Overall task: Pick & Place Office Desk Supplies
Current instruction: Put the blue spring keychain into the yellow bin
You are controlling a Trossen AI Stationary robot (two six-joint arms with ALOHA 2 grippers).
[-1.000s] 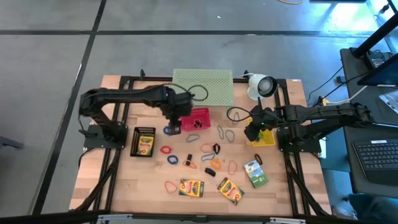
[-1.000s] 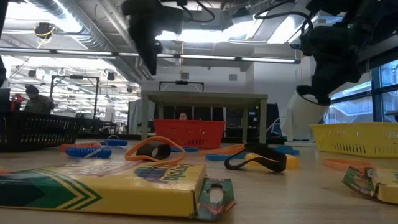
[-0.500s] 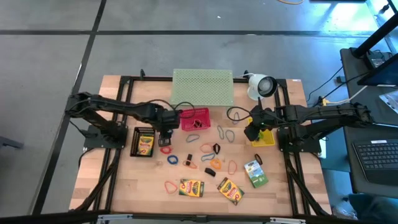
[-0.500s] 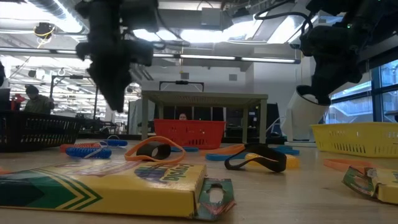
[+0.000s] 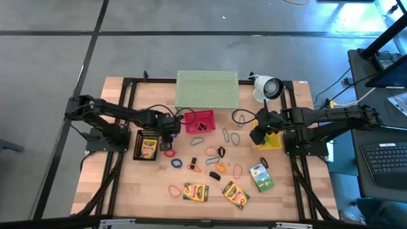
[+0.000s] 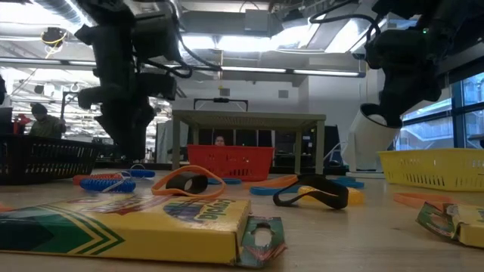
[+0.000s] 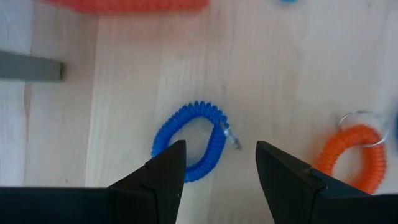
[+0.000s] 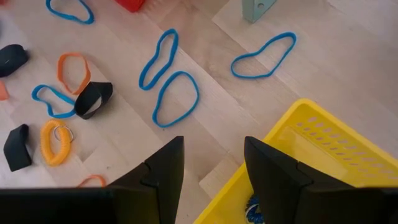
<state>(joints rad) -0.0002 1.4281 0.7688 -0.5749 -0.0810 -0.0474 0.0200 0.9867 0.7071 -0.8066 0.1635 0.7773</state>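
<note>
My overhead camera looks straight down on the whole worktop [image 5: 127,191]. My low one sits at worktop level, close behind a crayon box [image 6: 128,223], facing the room. Each wrist camera looks steeply down, close to the wood. Left wrist and overhead share the blue coiled band [image 7: 193,140] [image 5: 169,145].

Left gripper [image 5: 168,135] swung away from red basket [image 5: 200,121], dropped low over blue coil band [image 7: 190,140], jaws open.
</note>
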